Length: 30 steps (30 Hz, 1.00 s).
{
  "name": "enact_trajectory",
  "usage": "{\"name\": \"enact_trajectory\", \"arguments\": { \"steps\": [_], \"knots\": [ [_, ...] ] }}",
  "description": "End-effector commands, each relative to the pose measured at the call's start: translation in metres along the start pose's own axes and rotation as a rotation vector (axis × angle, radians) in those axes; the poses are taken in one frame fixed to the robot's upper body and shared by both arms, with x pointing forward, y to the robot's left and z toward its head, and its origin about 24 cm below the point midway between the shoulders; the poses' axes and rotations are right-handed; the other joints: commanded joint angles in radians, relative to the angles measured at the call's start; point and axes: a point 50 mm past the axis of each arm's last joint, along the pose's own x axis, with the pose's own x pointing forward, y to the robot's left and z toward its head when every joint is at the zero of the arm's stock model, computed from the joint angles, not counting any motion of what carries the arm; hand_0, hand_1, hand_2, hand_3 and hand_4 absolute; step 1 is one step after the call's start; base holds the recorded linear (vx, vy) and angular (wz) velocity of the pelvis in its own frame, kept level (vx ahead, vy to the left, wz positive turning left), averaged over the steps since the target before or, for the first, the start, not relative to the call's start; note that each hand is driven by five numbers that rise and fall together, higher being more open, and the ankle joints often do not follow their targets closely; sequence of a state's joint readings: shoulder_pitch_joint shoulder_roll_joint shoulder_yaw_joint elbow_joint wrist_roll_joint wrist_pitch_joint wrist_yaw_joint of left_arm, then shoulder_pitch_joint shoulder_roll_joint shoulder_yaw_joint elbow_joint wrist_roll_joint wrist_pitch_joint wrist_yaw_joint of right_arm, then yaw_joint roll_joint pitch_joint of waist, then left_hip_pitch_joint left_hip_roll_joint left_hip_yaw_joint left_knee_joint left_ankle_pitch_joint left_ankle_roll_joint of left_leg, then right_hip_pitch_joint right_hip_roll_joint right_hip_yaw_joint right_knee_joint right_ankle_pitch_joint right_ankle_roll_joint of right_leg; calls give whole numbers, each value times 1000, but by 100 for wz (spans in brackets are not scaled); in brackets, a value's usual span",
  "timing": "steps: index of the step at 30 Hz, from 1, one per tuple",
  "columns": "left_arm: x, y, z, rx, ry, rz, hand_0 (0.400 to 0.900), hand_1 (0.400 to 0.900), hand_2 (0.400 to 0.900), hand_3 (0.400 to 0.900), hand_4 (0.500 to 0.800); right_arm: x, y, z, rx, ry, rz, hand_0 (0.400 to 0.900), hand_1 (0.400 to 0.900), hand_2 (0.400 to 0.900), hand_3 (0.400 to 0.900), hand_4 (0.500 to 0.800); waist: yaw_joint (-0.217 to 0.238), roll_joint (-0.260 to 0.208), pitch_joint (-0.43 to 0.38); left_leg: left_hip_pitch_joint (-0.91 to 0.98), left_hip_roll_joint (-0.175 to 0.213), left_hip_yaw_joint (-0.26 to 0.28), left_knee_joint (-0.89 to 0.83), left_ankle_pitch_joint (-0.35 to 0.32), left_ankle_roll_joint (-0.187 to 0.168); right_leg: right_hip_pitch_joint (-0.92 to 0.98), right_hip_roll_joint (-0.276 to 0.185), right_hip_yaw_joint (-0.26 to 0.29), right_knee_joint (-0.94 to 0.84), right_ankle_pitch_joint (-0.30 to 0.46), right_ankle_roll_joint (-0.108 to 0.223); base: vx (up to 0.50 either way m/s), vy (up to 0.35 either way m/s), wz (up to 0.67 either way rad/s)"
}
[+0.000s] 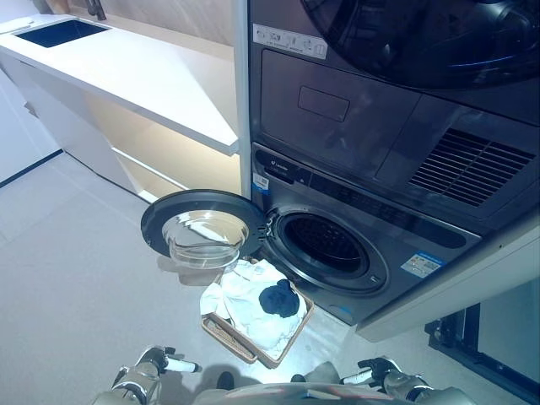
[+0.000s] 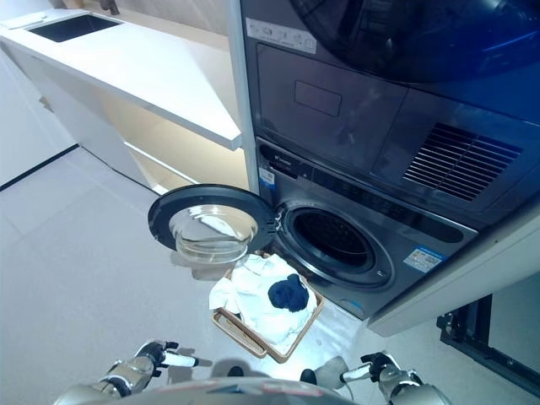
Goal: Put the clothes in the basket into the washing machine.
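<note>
A wicker basket (image 1: 234, 336) stands on the floor before the washing machine (image 1: 354, 253). White clothes (image 1: 243, 291) fill it, with a dark blue garment (image 1: 281, 299) on top. The machine's round door (image 1: 199, 229) hangs swung open to the left, and its drum opening (image 1: 326, 245) is dark. My left hand (image 1: 157, 363) shows at the bottom left, low and short of the basket, its fingers relaxed and holding nothing. My right hand (image 1: 377, 373) sits at the bottom right, also apart from the basket, with fingers loosely extended.
A second dark appliance (image 1: 396, 101) is stacked above the washing machine. A white counter (image 1: 126, 72) with a dark sink (image 1: 59, 32) runs along the left wall. Grey floor spreads left of the basket. A black frame (image 1: 472, 337) stands at the lower right.
</note>
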<state>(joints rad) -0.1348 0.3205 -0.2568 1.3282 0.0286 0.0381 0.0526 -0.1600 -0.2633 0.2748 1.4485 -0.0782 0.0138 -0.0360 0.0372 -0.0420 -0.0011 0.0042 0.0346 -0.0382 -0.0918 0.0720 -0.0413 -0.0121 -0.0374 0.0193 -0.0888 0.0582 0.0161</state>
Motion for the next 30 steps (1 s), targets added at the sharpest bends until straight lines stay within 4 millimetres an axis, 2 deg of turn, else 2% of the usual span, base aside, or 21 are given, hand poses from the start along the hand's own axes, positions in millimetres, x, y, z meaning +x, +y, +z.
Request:
{"name": "enact_trajectory", "arguments": {
  "steps": [1, 5, 8, 10, 13, 19, 22, 26, 27, 30],
  "knots": [
    [1, 4, 25, -68, -58, 17, 900, 900, 900, 900, 800, -1, -31, 6, 9, -8, -85, 900, 900, 900, 900, 800, 9, 33, 22, 8, -33, -29, 5, -90, 49, 63, 35, 39, 1, -22, -33, 0, 0, 0],
    [1, 7, 26, -82, -62, 27, 900, 900, 900, 900, 800, -1, -34, 8, 6, -15, -94, 900, 900, 900, 900, 800, 9, 31, 29, 7, -32, -30, 5, -88, 49, 60, 35, 36, 1, -20, -32, 6, 0, 1],
    [1, 19, 32, -86, -85, 65, 900, 900, 900, 900, 800, -1, -43, 21, -12, -54, -118, 900, 900, 900, 900, 800, 13, 30, 37, 4, -32, -30, 5, -85, 48, 58, 34, 33, 1, -18, -32, 27, 4, 6],
    [1, 26, 42, -97, -119, 84, 900, 900, 900, 900, 800, -3, -55, 40, -71, -110, -148, 900, 900, 900, 900, 800, 15, 30, 47, -2, -33, -31, 5, -80, 47, 54, 33, 30, 1, -17, -32, 7, 7, 7],
    [-1, 34, 59, -105, -171, 103, 900, 900, 900, 900, 800, -11, -72, 84, -210, -237, -191, 900, 900, 900, 900, 800, 22, 29, 81, -19, -31, -28, 5, -70, 44, 42, 29, 24, 1, -15, -30, -8, 3, 5],
    [-2, 45, 68, -158, -179, 126, 900, 900, 900, 900, 800, -35, -103, 152, -414, -411, -307, 900, 900, 900, 900, 800, 43, 29, 184, -84, -26, -19, 5, -47, 37, 2, 21, 9, 1, -10, -26, -56, -2, 5],
    [-3, 52, 77, -202, -208, 147, 900, 900, 900, 900, 800, -44, -104, 171, -442, -482, -326, 900, 900, 900, 900, 800, 54, 27, 254, -113, -23, -16, 5, -32, 33, -12, 21, 5, 1, -1, -24, -74, -2, 4],
    [-4, 55, 76, -255, -218, 161, 900, 900, 900, 900, 800, -54, -107, 186, -460, -568, -350, 900, 900, 900, 900, 800, 59, 18, 332, -128, -21, -19, 5, -15, 30, -16, 25, 4, 1, 16, -21, -29, 5, 2],
    [-4, 56, 78, -267, -221, 168, 900, 900, 900, 900, 800, -60, -110, 195, -455, -603, -368, 900, 900, 900, 900, 800, 58, 14, 352, -137, -21, -19, 5, -13, 29, -22, 26, 3, 1, 17, -19, -34, 25, 3],
    [-4, 50, 76, -298, -215, 155, 900, 900, 900, 900, 800, -74, -110, 214, -462, -698, -396, 900, 900, 900, 900, 800, 60, 5, 406, -156, -18, -16, 5, -2, 25, -39, 30, 2, 5, 28, -13, -45, 38, 2]
  ]
}}
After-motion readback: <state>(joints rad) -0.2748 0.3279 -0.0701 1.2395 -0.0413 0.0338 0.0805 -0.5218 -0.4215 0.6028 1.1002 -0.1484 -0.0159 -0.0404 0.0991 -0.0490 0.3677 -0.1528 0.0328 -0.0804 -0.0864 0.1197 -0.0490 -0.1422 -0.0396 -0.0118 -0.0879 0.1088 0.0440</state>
